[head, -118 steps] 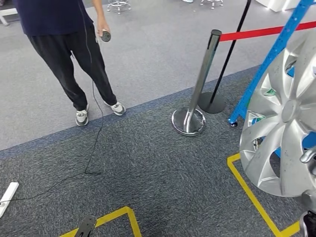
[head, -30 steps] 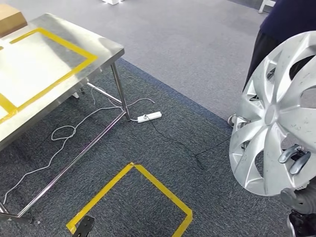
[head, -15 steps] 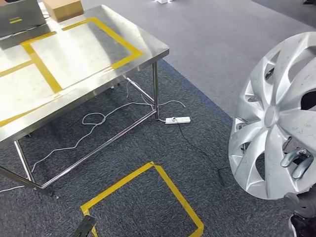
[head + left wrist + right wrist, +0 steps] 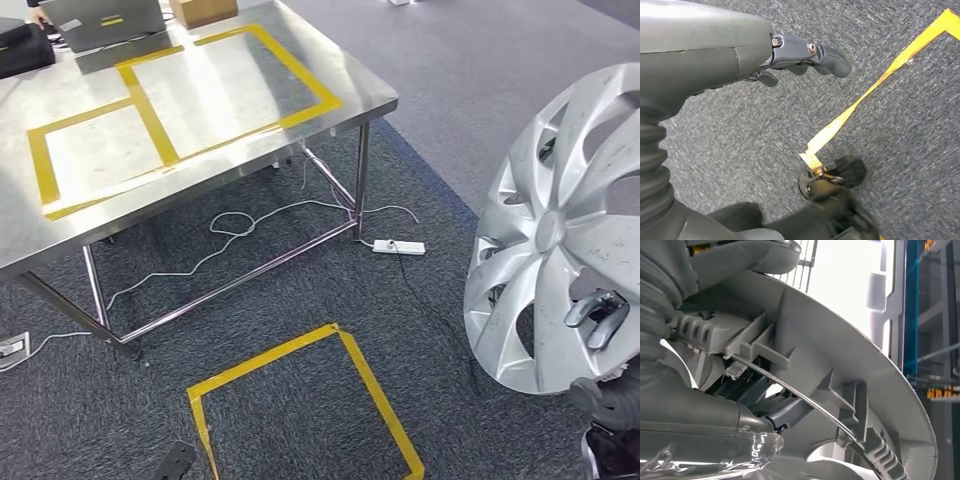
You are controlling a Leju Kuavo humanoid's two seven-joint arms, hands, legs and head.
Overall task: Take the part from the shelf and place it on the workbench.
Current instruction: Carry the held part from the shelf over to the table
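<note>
The right hand [image 4: 604, 330] holds the hubcap [image 4: 558, 230] upright by its lower rim, fingers hooked through a spoke opening, off the floor and well apart from the tabletop [image 4: 90, 215]. The left hand [image 4: 798, 52] hangs over the carpet, fingers loosely apart, holding nothing. Since the earlier frames the camera has swung: the tabletop now sits fuller in the head view, with a laptop [image 4: 102, 20] and box [image 4: 202, 10] at its far edge. The right wrist view shows the hubcap's [image 4: 851, 385] ribbed back and wire ring; the left wrist view shows yellow tape [image 4: 874, 85] on the carpet.
</note>
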